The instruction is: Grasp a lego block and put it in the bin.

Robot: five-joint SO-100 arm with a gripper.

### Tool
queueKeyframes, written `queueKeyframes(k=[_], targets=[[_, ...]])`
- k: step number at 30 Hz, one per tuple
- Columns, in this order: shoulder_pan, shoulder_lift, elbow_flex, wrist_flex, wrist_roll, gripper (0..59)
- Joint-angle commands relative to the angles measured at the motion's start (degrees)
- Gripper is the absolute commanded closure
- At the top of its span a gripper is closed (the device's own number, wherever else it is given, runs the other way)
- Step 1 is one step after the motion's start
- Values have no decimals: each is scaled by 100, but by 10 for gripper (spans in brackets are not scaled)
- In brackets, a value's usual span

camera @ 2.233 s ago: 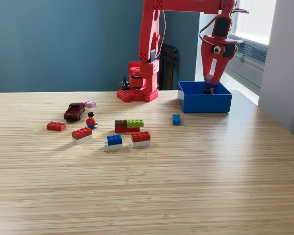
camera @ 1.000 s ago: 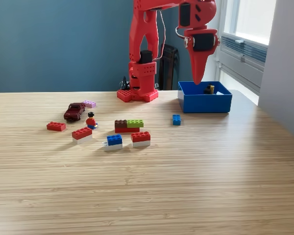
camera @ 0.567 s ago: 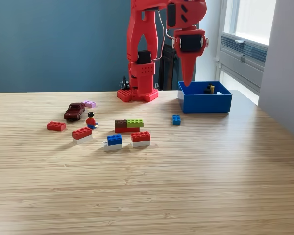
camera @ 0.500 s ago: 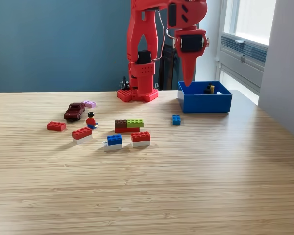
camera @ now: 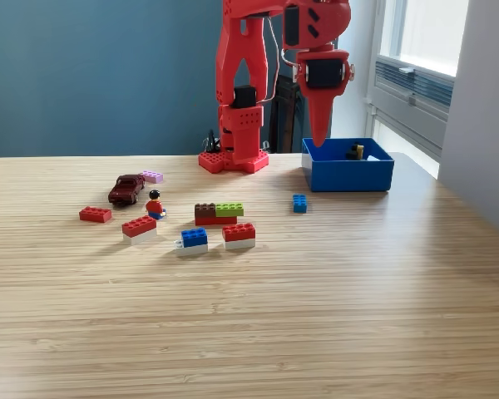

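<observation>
The work surface is a pale wooden tabletop (camera: 333, 291) with fine horizontal grain lines, filling the lower part of the exterior view. Behind it stands a matte teal-blue wall (camera: 91, 75). At the exterior view's right is a bright window (camera: 424, 33) with a grey slatted unit (camera: 412, 87) below it, and a plain white panel (camera: 482, 108) at the edge. No brand, label or writing can be read anywhere.

The red plastic robot arm (camera: 241, 83) stands on its base at the back of the table. Its red pointed gripper (camera: 319, 140) hangs tip-down above the bin's left rim as the exterior view shows it. The jaws appear pressed together into one taper, with nothing held.

The open-topped blue plastic bin (camera: 349, 174) sits at the back right of the table, beside the arm's base. Small dark and yellow pieces (camera: 355, 150) lie inside it.

Loose on the table:
- a small blue lego block (camera: 299, 203), in front of the bin;
- a brown, green and red lego stack (camera: 217, 214);
- a red-and-white lego block (camera: 239, 235);
- a blue-and-white lego block (camera: 192, 241);
- a second red-and-white block (camera: 139, 228);
- a flat red brick (camera: 95, 214);
- a toy figure in red (camera: 155, 204);
- a dark red toy car (camera: 126, 188), touching a lilac plate (camera: 152, 176).
</observation>
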Motion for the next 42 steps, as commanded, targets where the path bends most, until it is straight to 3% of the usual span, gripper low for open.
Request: queueKeyframes(k=[1,17,23,42], targets=[[105,193,-44,88,0,585],[756,185,369,70,-281,585],[1521,185,334,70,-668,585],[4570,255,510,167,-896,585]])
